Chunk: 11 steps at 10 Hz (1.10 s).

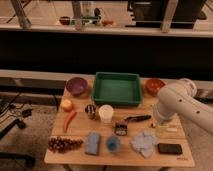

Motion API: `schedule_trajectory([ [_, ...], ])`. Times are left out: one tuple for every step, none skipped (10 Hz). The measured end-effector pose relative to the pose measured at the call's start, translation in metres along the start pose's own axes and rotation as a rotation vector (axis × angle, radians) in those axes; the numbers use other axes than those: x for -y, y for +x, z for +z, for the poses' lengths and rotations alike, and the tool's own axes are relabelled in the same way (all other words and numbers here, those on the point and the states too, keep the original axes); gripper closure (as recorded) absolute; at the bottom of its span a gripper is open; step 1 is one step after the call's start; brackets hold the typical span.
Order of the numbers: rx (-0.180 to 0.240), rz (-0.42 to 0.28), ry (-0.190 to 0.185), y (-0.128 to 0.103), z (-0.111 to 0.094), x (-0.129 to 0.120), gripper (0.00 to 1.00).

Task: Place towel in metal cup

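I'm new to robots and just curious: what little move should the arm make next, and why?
Probably ease over and down toward the towel. The jaws, at the arm's low end, hang beside the towel rather than above it, and the towel lies on the table, not yet in the metal cup.

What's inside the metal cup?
Nothing sticks out of the metal cup; its bottom is hidden by its wall. The towel lies on the table, gripper hanging close beside it.
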<state>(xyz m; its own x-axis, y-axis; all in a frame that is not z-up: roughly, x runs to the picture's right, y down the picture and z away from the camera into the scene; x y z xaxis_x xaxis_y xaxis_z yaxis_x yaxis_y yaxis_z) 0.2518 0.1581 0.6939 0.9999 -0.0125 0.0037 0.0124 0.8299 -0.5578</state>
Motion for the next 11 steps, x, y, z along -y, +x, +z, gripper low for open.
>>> schedule_trajectory([
  [0.002,-0.001,-0.001,-0.001,0.000,0.000,0.20],
  [0.001,-0.001,0.000,-0.001,0.000,0.000,0.20],
  [0.001,0.000,0.000,0.000,0.000,0.000,0.20],
  [-0.001,0.000,-0.001,0.000,0.001,0.000,0.20],
  [-0.015,0.001,-0.003,-0.001,0.003,-0.001,0.20],
  [-0.018,0.003,-0.019,-0.006,0.011,-0.008,0.20],
  [-0.022,0.009,-0.029,-0.005,0.019,-0.017,0.20],
  [-0.018,0.020,-0.035,-0.003,0.024,-0.027,0.20],
  [-0.015,0.023,-0.036,-0.003,0.025,-0.030,0.20],
  [-0.007,0.027,-0.039,-0.005,0.028,-0.032,0.20],
  [0.004,0.026,-0.040,-0.007,0.031,-0.034,0.20],
])
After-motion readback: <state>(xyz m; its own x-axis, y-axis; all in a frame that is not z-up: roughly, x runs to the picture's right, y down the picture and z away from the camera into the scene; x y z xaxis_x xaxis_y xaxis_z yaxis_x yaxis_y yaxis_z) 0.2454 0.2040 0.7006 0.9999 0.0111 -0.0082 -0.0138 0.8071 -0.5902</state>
